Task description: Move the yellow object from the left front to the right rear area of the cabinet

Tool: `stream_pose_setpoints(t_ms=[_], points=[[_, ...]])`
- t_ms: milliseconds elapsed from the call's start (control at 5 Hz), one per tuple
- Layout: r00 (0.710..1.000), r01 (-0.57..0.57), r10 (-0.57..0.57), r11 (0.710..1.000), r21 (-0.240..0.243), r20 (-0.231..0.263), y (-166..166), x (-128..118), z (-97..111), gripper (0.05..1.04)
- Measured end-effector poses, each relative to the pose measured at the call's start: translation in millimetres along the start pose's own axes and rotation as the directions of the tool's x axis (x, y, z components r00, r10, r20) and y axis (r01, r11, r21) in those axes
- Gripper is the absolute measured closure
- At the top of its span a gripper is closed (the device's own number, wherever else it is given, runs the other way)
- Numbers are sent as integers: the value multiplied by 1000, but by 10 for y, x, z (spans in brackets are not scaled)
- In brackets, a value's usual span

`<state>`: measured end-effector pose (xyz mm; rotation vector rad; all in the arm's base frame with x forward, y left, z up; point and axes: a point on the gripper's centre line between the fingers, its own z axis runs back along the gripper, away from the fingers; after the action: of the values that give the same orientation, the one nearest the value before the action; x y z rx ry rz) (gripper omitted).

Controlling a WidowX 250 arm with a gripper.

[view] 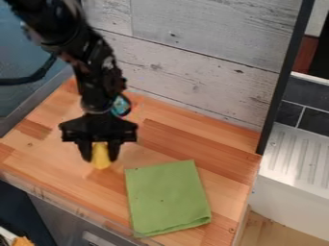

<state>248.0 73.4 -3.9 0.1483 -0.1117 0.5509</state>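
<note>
One green cloth [168, 199] lies nearest, folded flat at lower centre, close to the front edge of the desk [38, 151]. Beyond its left corner, left of centre in the frame, is the yellow object [101, 162], upright between the fingers of the end effector [99, 155], which are drawn in against its two sides; whether its base touches the wood cannot be told. It is probably light; whether it is soft or firm is unclear, so a modest squeeze on the flanks, as now, should suit. Farther back, wood runs between cloth and plank wall [193, 67] toward the black post [283, 81] at right; a little lift, kept off both, seems wise.
</note>
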Motion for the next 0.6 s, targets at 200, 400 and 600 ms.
stream_pose_setpoints(t_ms=[200, 400, 600], points=[[1000, 26, -26, 999, -37, 11, -201, 137, 130, 586], [998, 60, -58, 995, -75, 23, -429, 245, 276, 586], [995, 97, -95, 985, -140, 16, -682, 341, 380, 586]])
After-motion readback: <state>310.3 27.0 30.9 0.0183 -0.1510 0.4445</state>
